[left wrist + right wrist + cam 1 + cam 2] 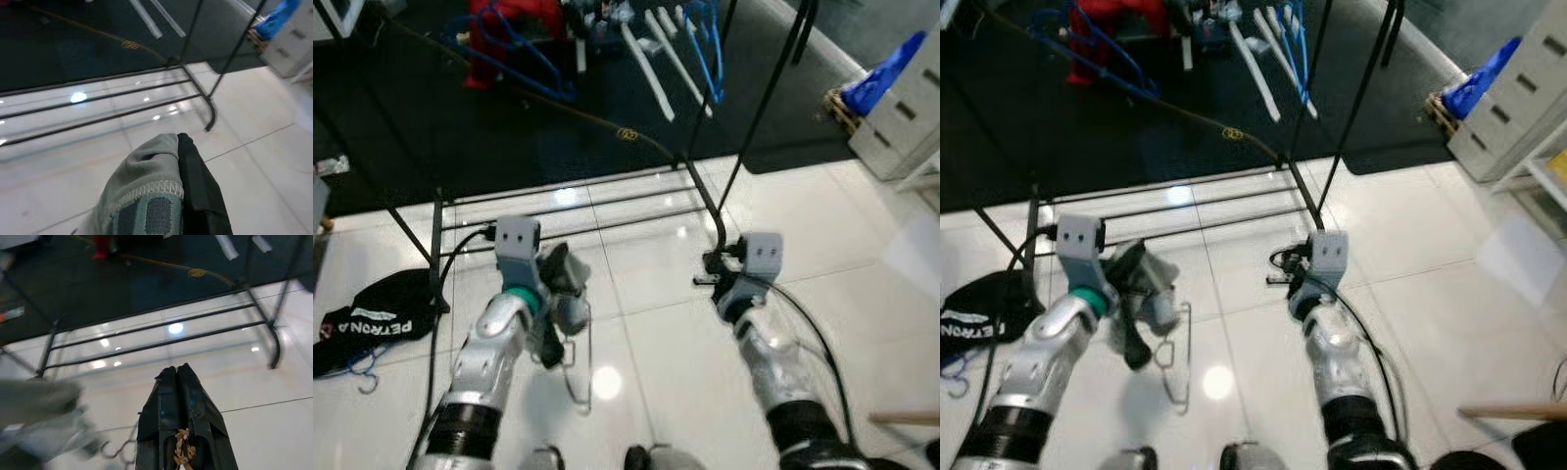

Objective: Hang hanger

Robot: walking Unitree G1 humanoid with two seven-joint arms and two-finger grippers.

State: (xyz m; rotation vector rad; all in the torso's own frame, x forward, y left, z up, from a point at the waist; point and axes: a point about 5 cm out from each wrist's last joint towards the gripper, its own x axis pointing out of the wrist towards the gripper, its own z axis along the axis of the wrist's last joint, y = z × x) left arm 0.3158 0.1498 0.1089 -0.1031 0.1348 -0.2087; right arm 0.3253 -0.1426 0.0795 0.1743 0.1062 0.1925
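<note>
1. Wire hanger with grey cloth is clamped in left end effector, dangling just below it.
2. Right end effector is pinched closed, empty, beside rack foot.
3. Not hung yet; lifting to the rail remains.

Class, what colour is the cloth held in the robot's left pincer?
Grey-green, with white stitching; the cloth shows best in the left wrist view.

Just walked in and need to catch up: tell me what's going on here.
The robot stands over a clothes rack on the white floor. Its left gripper is shut on a grey cloth, with a wire hanger dangling from it below. The right gripper is shut and empty, near the rack's leg. Nothing has been hung yet.
</note>
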